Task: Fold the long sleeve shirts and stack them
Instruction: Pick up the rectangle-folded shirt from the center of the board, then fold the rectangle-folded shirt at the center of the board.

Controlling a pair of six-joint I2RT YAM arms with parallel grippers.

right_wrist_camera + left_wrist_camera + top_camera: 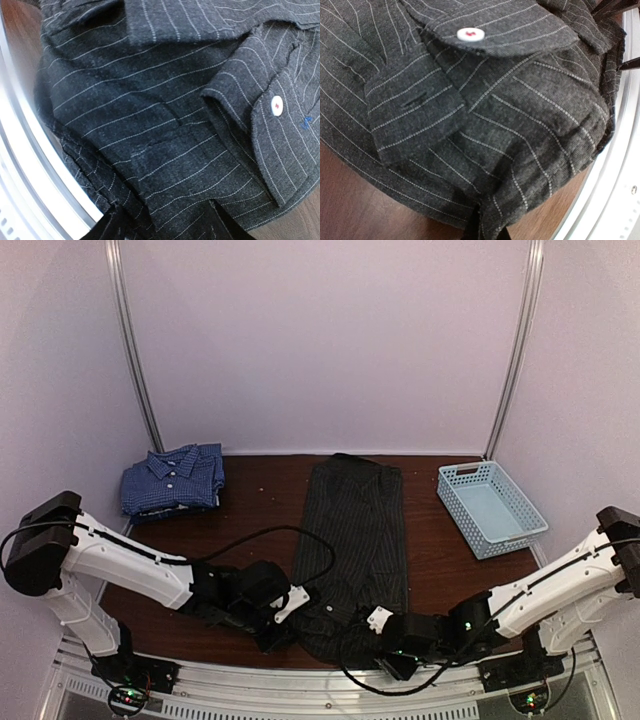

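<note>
Pale lilac walls with metal corner posts enclose a dark wooden table.

No legible text, brand, number or sign anywhere. Only a small blue stitched mark at right on the black pinstriped shirt, unreadable.

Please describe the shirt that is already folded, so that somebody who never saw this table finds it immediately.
On the brown table, look to the far left corner. There lies the blue checked shirt, folded compactly with its collar on top. The black pinstriped shirt lies long in the middle, and the light blue basket stands far right.
</note>
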